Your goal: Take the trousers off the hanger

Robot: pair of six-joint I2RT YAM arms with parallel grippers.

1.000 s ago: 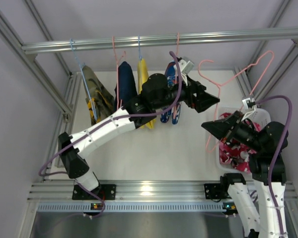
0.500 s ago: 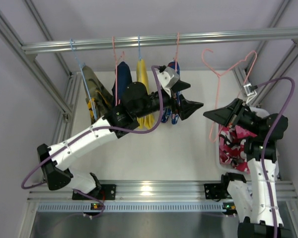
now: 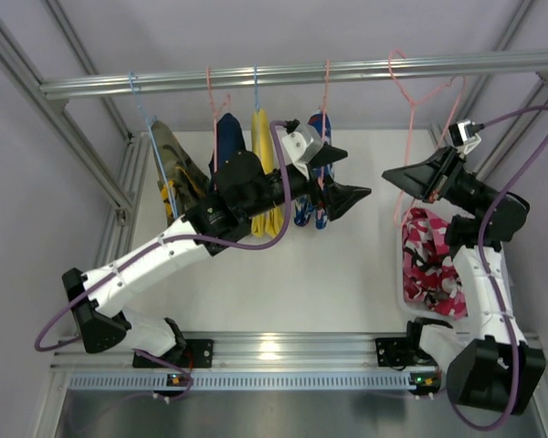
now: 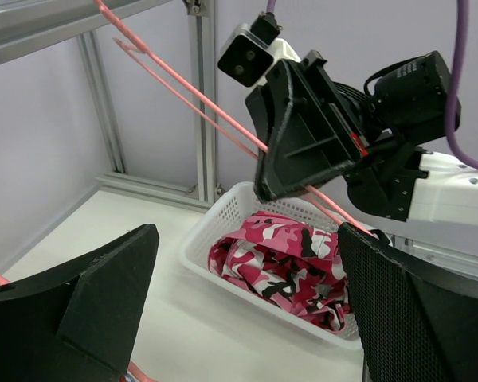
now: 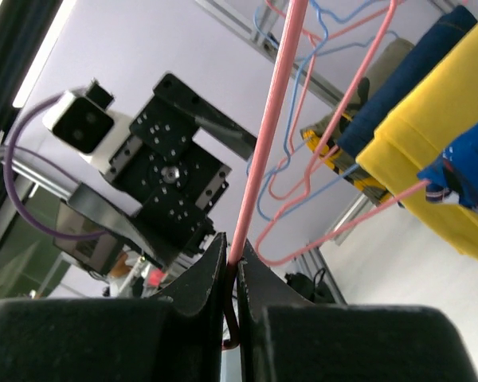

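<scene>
Left tool: wide open beside blue trousers, hung at 12 o'clock; best to pinch the cloth low and slide it off. Right tool: clamped on bare pink hanger, 2 o'clock.

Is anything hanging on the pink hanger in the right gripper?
No: the pink hanger in the right gripper is bare wire, and the red-pink trousers lie in the basket.
</scene>
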